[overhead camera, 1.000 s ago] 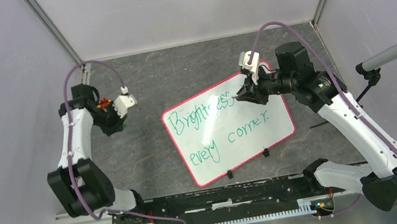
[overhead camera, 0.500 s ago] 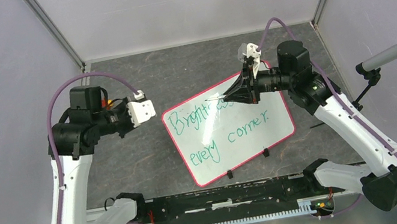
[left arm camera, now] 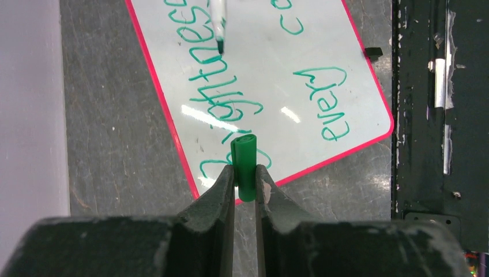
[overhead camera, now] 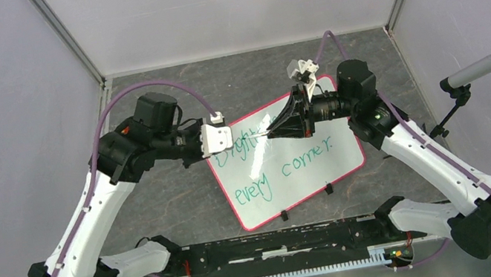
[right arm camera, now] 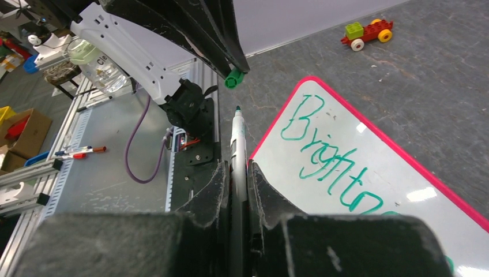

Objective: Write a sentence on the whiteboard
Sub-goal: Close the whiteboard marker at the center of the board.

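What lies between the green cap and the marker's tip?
Nothing solid: a bare gap separates cap and marker, shown in the right wrist view.

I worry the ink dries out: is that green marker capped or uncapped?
Uncapped. The right end effector holds the marker with its green tip bare; the left end effector holds the green cap, apart from it.

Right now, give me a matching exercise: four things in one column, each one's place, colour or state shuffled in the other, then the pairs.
1 green marker cap
2 uncapped marker
3 whiteboard
4 toy car

A written on in green
B between the jaws of the right gripper
C red, on white wheels
D between the jaws of the left gripper

Pairs: 1-D, 2-B, 3-A, 4-C
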Controlling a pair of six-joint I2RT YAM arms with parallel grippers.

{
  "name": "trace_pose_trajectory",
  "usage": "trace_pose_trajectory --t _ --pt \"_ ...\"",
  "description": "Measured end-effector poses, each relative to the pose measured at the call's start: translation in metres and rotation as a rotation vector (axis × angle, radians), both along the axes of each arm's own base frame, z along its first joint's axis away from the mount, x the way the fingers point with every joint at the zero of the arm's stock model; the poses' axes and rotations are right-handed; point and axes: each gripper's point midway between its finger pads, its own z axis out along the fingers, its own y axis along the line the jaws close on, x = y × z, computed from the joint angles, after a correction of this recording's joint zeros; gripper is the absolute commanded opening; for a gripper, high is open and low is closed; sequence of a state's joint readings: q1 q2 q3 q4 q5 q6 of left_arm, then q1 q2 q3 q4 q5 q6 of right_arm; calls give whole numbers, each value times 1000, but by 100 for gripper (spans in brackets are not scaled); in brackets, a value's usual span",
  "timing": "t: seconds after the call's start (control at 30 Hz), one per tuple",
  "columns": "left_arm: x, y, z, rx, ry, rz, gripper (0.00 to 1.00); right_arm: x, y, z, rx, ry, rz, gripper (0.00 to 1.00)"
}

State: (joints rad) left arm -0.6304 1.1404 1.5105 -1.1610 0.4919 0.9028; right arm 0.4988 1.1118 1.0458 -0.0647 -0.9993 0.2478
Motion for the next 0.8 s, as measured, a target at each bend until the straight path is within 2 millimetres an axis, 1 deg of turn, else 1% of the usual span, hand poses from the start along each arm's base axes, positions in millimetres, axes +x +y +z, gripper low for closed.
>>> trace_pose_trajectory --t 0.07,0.13,0.23,0.27,0.33,0.4,0.53,0.6,0.67,0.73,0.8 --pt "0 -8 1 -9 -4 -16 2 -3 1 -3 -2 13 11 0" --pt "3 -14 4 -31 2 6 2 -4 2 -5 -4 19 17 0" --pt "13 -20 15 -106 42 109 2 -4 1 -3 -10 9 16 0" --pt "18 -21 19 -143 68 166 2 -2 1 1 -15 3 10 0" --pt "32 -21 32 -231 129 290 2 6 0 17 -16 -39 -17 0" --pt "50 -17 49 -355 203 435 2 18 -2 43 -5 -113 -67 0" --pt "88 4 83 -645 383 736 2 38 -10 92 24 -269 -192 0" --pt "100 11 98 -785 491 846 2 46 -14 106 28 -322 -249 0" --pt "108 15 110 -907 598 919 2 56 -18 108 19 -344 -302 0" --pt "115 20 119 -1030 722 968 2 68 -19 105 -3 -346 -358 0" --pt "120 23 121 -1136 858 1000 2 84 -21 98 -47 -347 -419 0"
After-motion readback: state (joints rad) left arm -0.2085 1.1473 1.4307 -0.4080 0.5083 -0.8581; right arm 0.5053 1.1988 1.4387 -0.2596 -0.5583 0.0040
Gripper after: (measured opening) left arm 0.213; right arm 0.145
